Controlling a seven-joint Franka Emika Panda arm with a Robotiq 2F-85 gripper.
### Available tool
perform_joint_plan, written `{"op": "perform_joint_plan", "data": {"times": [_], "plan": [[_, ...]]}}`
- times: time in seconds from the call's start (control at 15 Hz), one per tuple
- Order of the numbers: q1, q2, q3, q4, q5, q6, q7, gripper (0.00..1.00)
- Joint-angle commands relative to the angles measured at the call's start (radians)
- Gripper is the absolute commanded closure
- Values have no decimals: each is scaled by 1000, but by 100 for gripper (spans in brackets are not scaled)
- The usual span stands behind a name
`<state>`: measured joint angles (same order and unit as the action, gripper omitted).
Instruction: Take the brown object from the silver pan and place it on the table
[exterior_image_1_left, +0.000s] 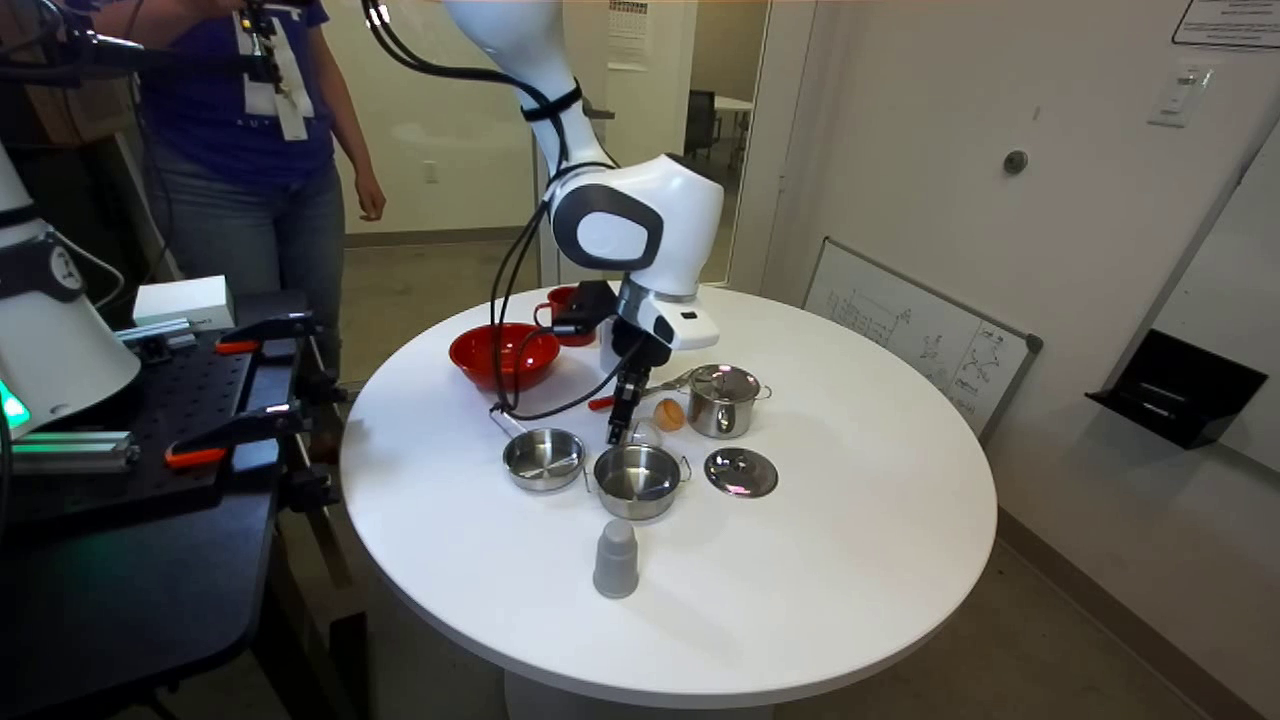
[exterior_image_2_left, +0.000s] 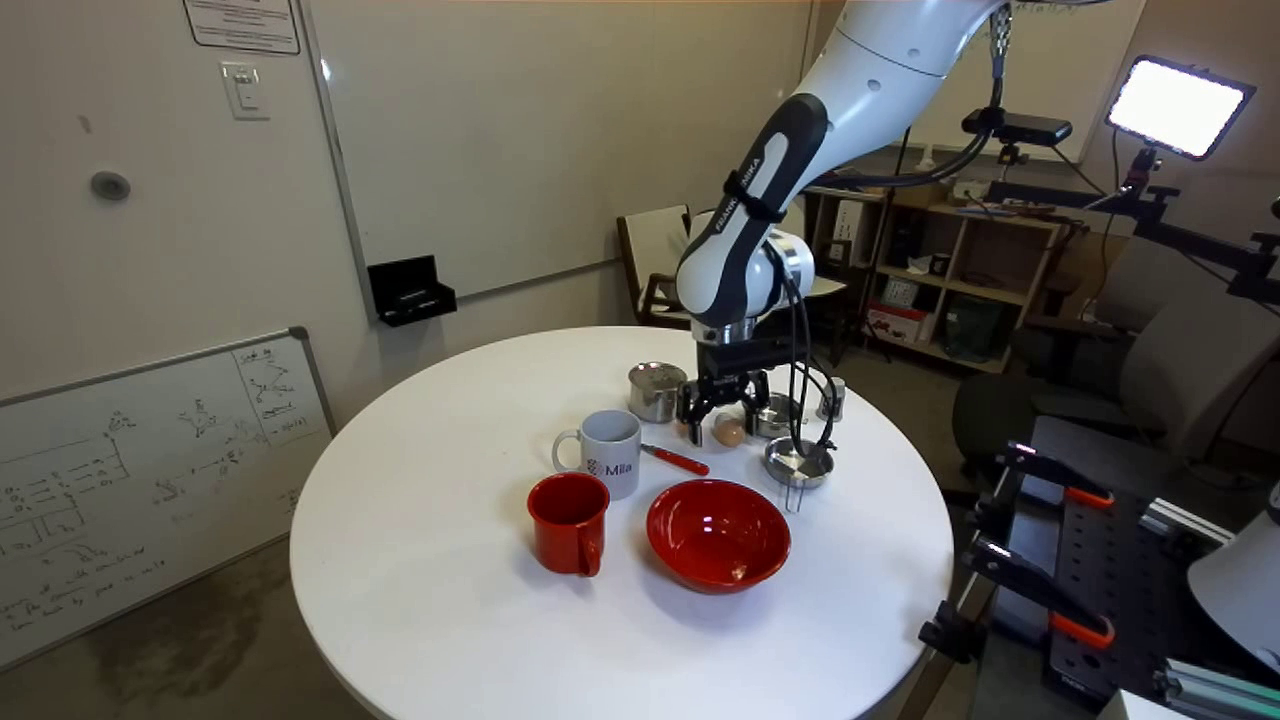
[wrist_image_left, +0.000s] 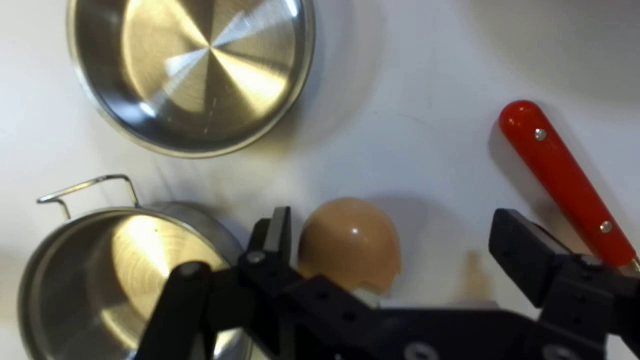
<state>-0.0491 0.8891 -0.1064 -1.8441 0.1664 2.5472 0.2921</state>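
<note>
The brown object (wrist_image_left: 350, 242) is a roundish tan shell with a jagged, paler lower edge. It rests on the white table (exterior_image_1_left: 830, 560), outside the silver pan (wrist_image_left: 200, 75). In an exterior view the brown object (exterior_image_2_left: 729, 431) shows under my gripper (exterior_image_2_left: 727, 425). In the wrist view my gripper (wrist_image_left: 392, 227) is open, its fingers either side of the brown object, which lies close to the left finger with a gap at the right. The silver pan (exterior_image_1_left: 543, 460) is shallow with a wire handle; I see nothing in it. Part of the brown object is hidden by the gripper.
A silver pot (exterior_image_1_left: 637, 480) stands beside the left finger. A tan-orange lump (exterior_image_1_left: 668, 414) lies by a lidded pot (exterior_image_1_left: 722, 400). A red-handled utensil (wrist_image_left: 565, 175), a white mug (exterior_image_2_left: 610, 455), a red cup (exterior_image_2_left: 569, 522), a red bowl (exterior_image_2_left: 718, 535), a lid (exterior_image_1_left: 740, 472) and a grey shaker (exterior_image_1_left: 616, 562) stand around.
</note>
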Motion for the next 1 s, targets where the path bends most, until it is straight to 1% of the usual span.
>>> {"op": "perform_joint_plan", "data": {"times": [0.0, 0.33, 0.6, 0.8, 0.87, 0.93], "plan": [[26, -42, -22, -28, -9, 6, 25, 0], [89, -96, -71, -68, -31, 17, 87, 0], [129, -116, -101, -64, -46, -8, 151, 0], [122, -112, -81, -31, -30, -62, 160, 0], [107, -95, -73, -31, -30, -22, 136, 0], [108, -97, -72, -29, -30, -30, 140, 0]]}}
